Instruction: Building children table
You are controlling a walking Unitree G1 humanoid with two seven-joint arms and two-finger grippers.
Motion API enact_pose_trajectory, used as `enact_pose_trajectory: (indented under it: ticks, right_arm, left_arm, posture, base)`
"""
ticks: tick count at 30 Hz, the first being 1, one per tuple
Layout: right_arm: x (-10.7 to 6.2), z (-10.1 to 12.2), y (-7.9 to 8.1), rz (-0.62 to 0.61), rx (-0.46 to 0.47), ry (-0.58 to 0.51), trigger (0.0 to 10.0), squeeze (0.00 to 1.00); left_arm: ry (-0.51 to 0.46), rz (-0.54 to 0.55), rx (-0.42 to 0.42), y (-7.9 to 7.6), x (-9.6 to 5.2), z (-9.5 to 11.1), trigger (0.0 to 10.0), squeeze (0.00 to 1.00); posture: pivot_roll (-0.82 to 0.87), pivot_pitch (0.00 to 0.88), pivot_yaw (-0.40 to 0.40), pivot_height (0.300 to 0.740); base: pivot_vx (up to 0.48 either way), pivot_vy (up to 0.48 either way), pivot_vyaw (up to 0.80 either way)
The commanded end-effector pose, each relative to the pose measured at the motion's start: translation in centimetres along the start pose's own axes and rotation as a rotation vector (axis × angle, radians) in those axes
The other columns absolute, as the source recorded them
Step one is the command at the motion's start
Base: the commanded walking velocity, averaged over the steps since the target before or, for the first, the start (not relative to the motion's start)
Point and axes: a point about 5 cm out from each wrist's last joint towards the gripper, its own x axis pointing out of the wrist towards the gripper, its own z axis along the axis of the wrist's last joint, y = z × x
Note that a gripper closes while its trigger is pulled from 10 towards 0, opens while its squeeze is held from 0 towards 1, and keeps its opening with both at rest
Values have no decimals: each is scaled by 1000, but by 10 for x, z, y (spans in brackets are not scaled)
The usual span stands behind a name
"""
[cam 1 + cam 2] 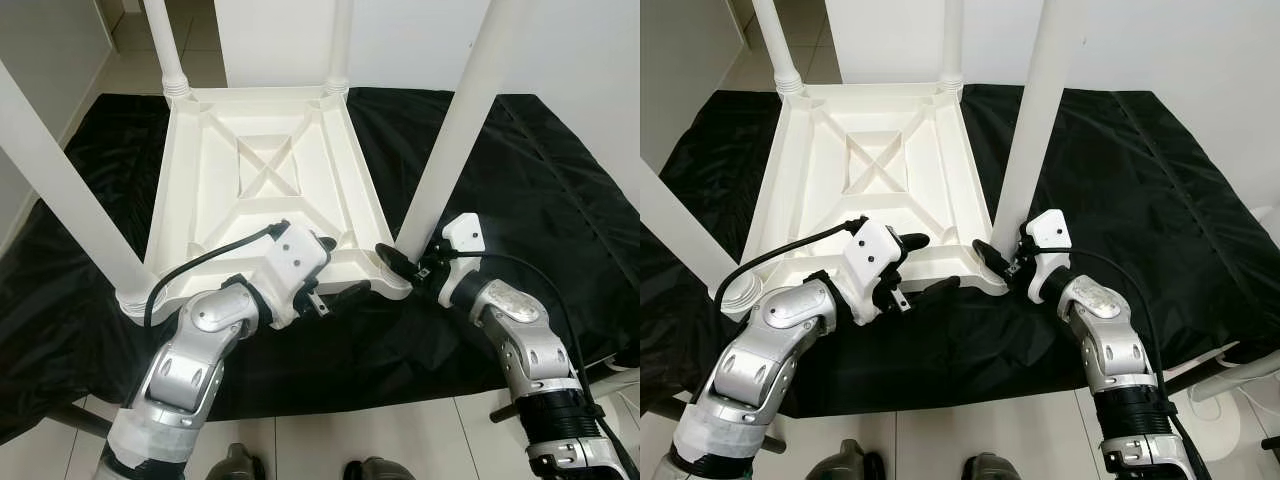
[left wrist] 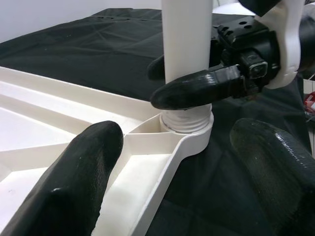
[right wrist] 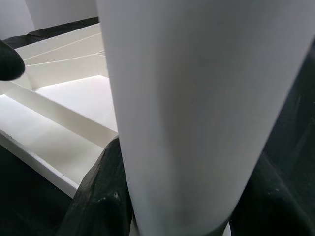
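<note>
A white plastic children's table [image 1: 265, 170] lies upside down on a black cloth [image 1: 520, 170] over a work table. The right tool [image 1: 400, 262] pinches the near right white leg [image 1: 455, 120] at its base. The left tool [image 1: 330, 275], fingers spread, straddles the table's near edge.

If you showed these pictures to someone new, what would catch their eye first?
A white plastic table lies upside down on a black sheet, its legs pointing up. The right hand grips the near right leg just above its corner socket, while the left hand sits open at the table's near edge beside it.
</note>
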Motion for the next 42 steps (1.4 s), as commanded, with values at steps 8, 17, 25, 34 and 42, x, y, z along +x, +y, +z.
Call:
enact_pose_trajectory:
  ticks: [8, 17, 25, 34, 42]
  right_arm:
    - [0, -4, -3, -44, 22, -14, 10000, 0]
    - [4, -8, 7, -337, 68, -35, 10000, 0]
    - [5, -9, 26, -566, 168, -51, 10000, 0]
    - [-1, -17, 44, -871, 218, 20, 10000, 0]
    - [2, -13, 46, -865, 213, 6, 10000, 635]
  left_arm:
    - [-9, 1, 10, 4, 5, 3, 10000, 0]
    - [-16, 117, 16, 22, 14, 0, 10000, 0]
    - [-8, 209, -1, 30, 17, -7, 10000, 0]
    - [-22, 368, -34, 45, 22, -9, 10000, 0]
    - [-30, 375, -34, 42, 24, -11, 10000, 0]
  posture:
    - [-68, 3, 18, 740]
    - [-86, 0, 32, 740]
    - [-106, 0, 47, 740]
    - [-110, 0, 51, 740]
    - [-106, 0, 47, 740]
  base:
    - [0, 0, 0]
    - [0, 0, 0]
    - [0, 0, 0]
    - [0, 0, 0]
    - [0, 0, 0]
